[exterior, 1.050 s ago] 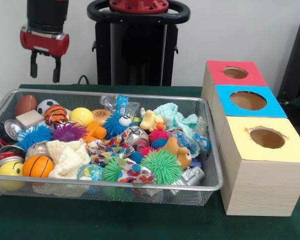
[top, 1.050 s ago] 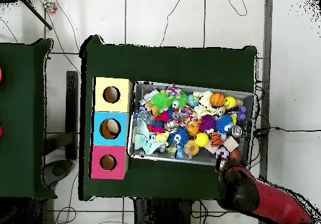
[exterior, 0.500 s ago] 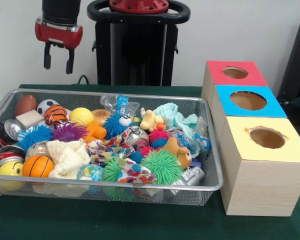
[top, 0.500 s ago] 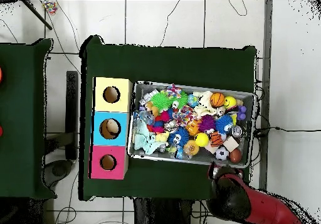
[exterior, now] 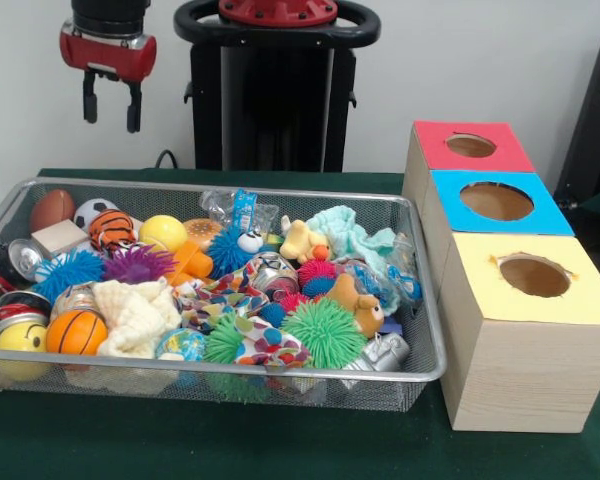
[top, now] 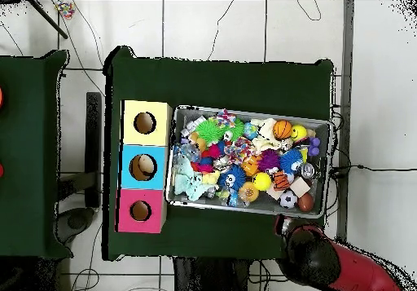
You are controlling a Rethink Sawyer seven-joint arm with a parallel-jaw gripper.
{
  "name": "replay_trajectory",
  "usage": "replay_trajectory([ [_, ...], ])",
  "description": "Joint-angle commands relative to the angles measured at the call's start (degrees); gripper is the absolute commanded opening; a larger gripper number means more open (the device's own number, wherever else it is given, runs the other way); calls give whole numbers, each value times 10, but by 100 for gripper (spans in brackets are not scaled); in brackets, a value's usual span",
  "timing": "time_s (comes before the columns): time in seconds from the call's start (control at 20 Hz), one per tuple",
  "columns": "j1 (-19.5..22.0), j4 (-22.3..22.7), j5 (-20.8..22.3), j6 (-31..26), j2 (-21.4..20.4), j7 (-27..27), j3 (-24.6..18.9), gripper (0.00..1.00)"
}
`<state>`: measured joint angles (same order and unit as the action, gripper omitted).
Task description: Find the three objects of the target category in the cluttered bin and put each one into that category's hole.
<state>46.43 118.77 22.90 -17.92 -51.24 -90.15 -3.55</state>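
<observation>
Gripper (exterior: 108, 108) hangs high, jaws apart and empty, behind the wire bin's (exterior: 310, 198) far corner. Target category unclear; nearest toys, football (exterior: 52, 209) and soccer ball (exterior: 93, 212), lie below and toward the camera.

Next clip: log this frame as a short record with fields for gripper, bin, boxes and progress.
gripper: gripper open, empty, hanging high above the table behind the bin's ball end
bin: wire mesh bin full of mixed toys, among them a basketball, a yellow ball, a green spiky ball and crushed cans
boxes: three boxes in a row beside the bin, red box, blue box, yellow box, one round hole in each top
progress: nothing held; nothing visible in the holes
</observation>
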Motion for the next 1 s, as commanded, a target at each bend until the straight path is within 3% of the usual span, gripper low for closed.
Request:
replay_trajectory([
  [0.05, 9, -54, -29, -77, -13, 8, -74, 100],
  [0.25, -13, -71, -13, -58, 7, -23, -52, 100],
  [0.6, -35, -90, -26, -61, 24, -55, -36, 100],
  [1.0, -46, -152, -17, -62, 84, -71, 0, 100],
])
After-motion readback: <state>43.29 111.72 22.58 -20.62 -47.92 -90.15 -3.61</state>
